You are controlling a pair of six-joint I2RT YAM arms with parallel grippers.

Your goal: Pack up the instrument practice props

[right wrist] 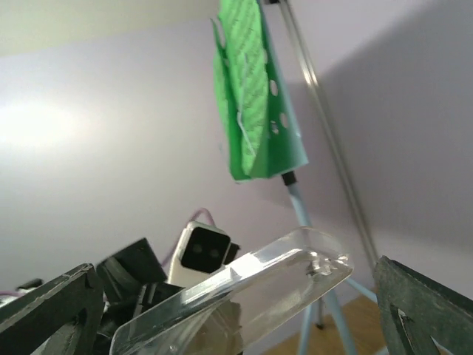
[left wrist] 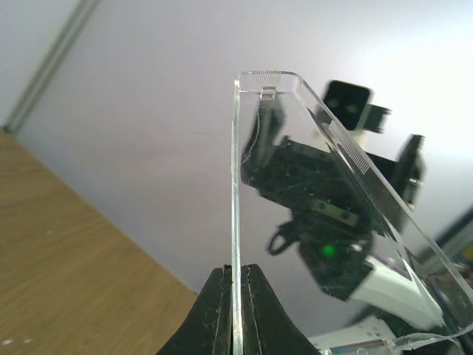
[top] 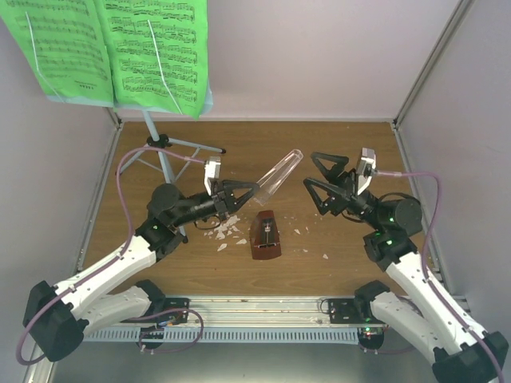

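Note:
The pale blue music stand (top: 165, 163) rises at the back left, with green sheet music (top: 120, 48) on its desk. The reddish-brown metronome (top: 265, 235) stands mid-table. My left gripper (top: 252, 190) is shut on a clear plastic cover (top: 279, 175) that it holds tilted up above the metronome. The left wrist view shows the cover's edge (left wrist: 236, 185) pinched between the fingers (left wrist: 260, 314). My right gripper (top: 310, 169) is open and empty, a short gap to the right of the cover's far end. From the right wrist, the cover (right wrist: 244, 296) lies ahead between the spread fingers (right wrist: 425, 310), and the sheet music (right wrist: 247, 96) is behind it.
White crumbs (top: 227, 231) lie scattered beside the metronome, with a few more (top: 326, 257) to its right. The stand's grey tripod legs (top: 192, 145) spread over the back left of the wooden table. Pale walls enclose the table on three sides.

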